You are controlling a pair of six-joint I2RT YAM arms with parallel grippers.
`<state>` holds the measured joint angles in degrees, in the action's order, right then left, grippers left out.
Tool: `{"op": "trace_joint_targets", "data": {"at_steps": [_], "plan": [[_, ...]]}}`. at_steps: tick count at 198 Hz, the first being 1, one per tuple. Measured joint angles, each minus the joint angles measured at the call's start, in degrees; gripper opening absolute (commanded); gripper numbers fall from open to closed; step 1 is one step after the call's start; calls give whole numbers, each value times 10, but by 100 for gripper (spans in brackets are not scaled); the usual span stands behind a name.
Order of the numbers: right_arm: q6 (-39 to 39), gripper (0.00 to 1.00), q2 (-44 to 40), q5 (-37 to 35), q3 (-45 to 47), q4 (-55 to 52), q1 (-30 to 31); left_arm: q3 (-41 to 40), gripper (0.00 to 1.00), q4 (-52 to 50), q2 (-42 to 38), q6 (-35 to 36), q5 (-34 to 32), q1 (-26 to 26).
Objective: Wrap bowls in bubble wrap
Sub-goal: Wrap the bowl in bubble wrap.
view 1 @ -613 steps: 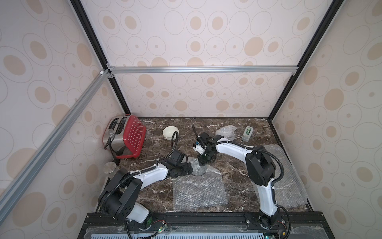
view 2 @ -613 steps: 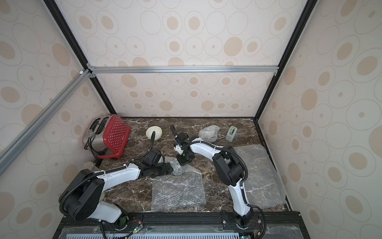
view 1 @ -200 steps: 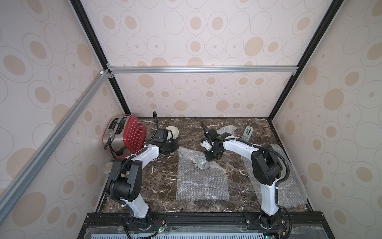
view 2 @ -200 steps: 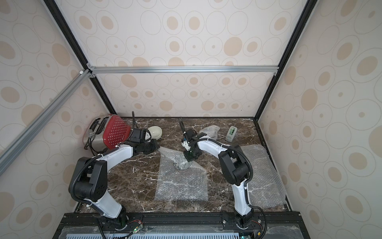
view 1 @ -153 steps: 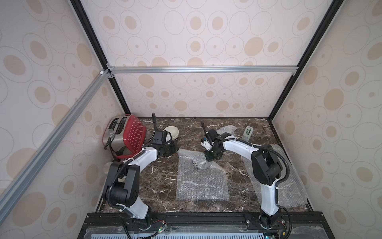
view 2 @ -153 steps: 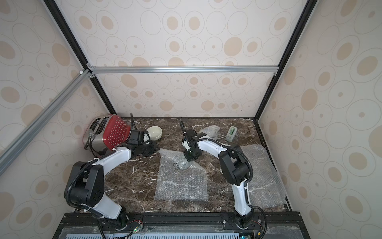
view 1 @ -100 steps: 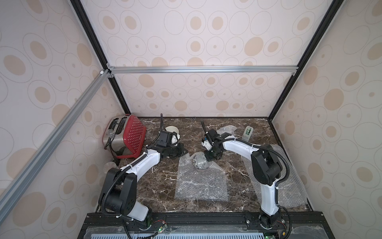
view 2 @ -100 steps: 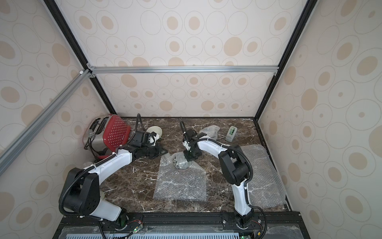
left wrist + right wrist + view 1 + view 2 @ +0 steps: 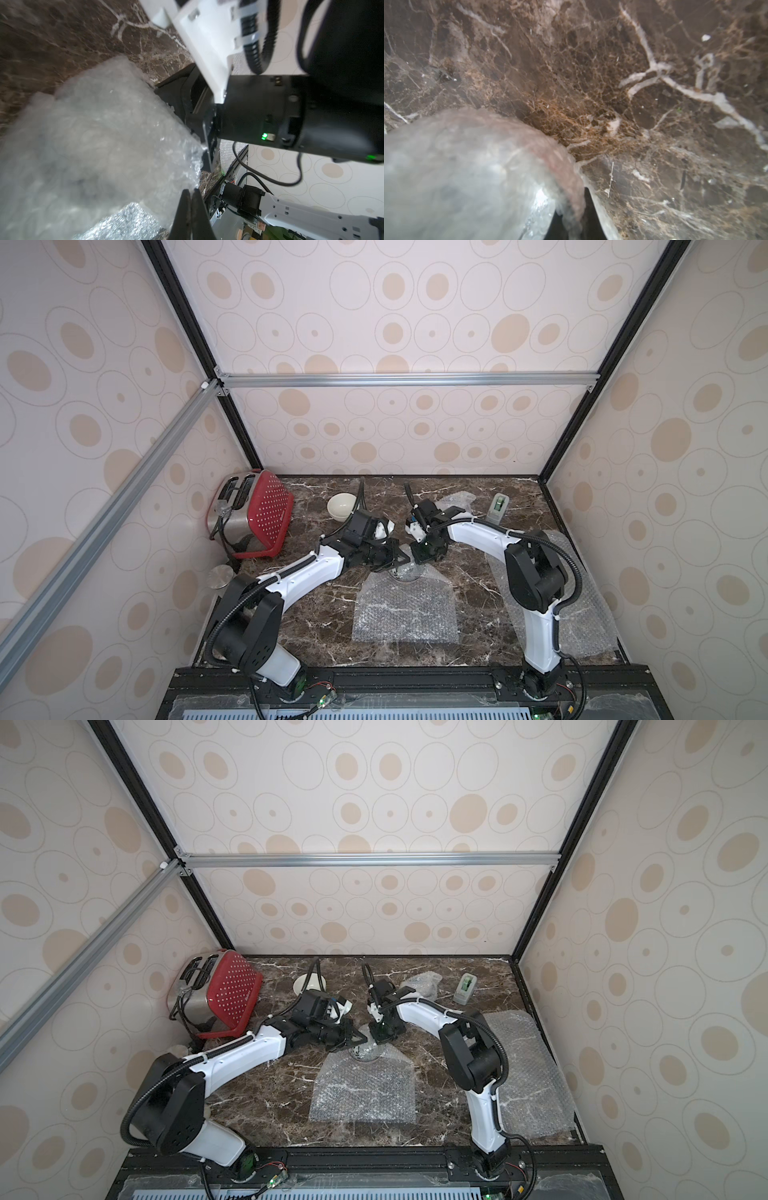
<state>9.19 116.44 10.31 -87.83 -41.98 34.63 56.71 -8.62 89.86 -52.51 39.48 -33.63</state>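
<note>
Bubble wrap (image 9: 405, 610) lay mid-table (image 9: 316, 614), a patterned bowl (image 9: 404, 572) at its far edge.
Right gripper (image 9: 420, 560) pinched its lifted edge beside the bowl; left gripper (image 9: 400, 559) carried another edge over the bowl, jaws pressed together.

From where I stand, both top views hang high over the near edge of the marble table (image 9: 324, 626), tilted down and forward. They sit far enough back to hold the whole scene, and they share nearly everything. The left wrist camera sits right behind the left gripper (image 9: 191, 194), looking past its fingertips at the bubble wrap (image 9: 93, 135) just ahead and the right arm (image 9: 259, 116) beyond. The right wrist camera, tight behind the right gripper (image 9: 581, 216), faces the same bundle and the marble ahead of it.
</note>
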Motion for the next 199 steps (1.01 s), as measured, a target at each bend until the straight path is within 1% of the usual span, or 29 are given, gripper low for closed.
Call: {"op": "trace_joint_targets", "data": {"at_steps": [32,124,154,159,164,177,199], "plan": [[2,2,0,1,2,3,0,0,0,28,50,-10,-2,-19],[0,4,-1,6,7,9,-1,17,0,64,157,9,-13,-22],[-2,12,-3,7,8,9,-2,14,0,77,162,10,-12,-21],[-2,15,-4,7,10,10,-3,12,0,80,162,10,-13,-21],[-2,20,-6,8,12,10,-3,10,0,83,162,10,-12,-21],[1,28,-10,16,14,10,-6,5,0,89,162,10,-12,-21],[4,35,-24,36,14,12,-16,0,0,94,160,10,-13,-21]]}}
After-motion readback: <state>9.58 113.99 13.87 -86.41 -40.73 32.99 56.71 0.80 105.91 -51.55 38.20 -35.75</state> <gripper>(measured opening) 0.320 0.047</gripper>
